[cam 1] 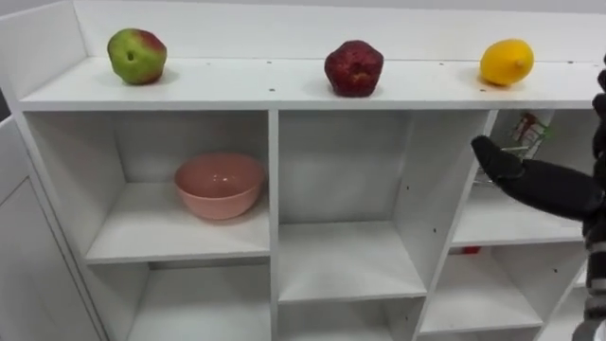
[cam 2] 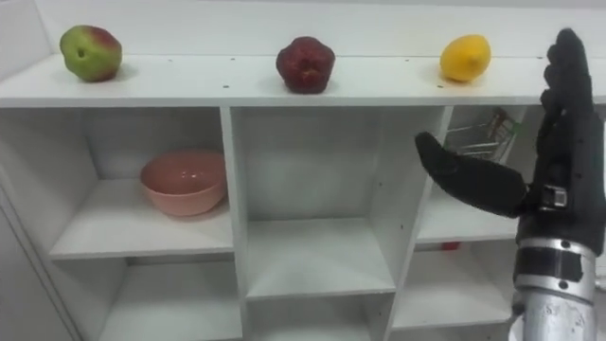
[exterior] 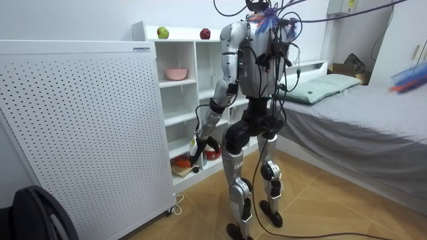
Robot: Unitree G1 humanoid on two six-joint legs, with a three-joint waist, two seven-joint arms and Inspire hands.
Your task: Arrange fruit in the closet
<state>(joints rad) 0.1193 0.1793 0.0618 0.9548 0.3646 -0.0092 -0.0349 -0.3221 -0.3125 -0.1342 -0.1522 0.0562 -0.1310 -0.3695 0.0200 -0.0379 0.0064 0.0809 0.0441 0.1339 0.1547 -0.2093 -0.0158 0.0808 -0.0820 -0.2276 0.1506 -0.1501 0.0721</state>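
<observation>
Three fruits sit in a row on top of the white closet (cam 1: 275, 170): a green-red apple (cam 1: 137, 55) at the left, a dark red fruit (cam 1: 354, 67) in the middle and a yellow lemon (cam 1: 507, 62) at the right. My right hand (cam 2: 568, 161) is raised in front of the right-hand column, just below and right of the lemon. It is open, fingers upright, thumb pointing left, and it holds nothing. In the room view my left hand (exterior: 197, 148) hangs low beside the closet's lower shelves.
A pink bowl (cam 1: 219, 185) stands in the upper left compartment. A small wire shopping cart sits in the upper right compartment, with a small red item (cam 2: 451, 246) below it. A white perforated panel (exterior: 80, 127) adjoins the closet, and a bed (exterior: 360, 113) stands to my right.
</observation>
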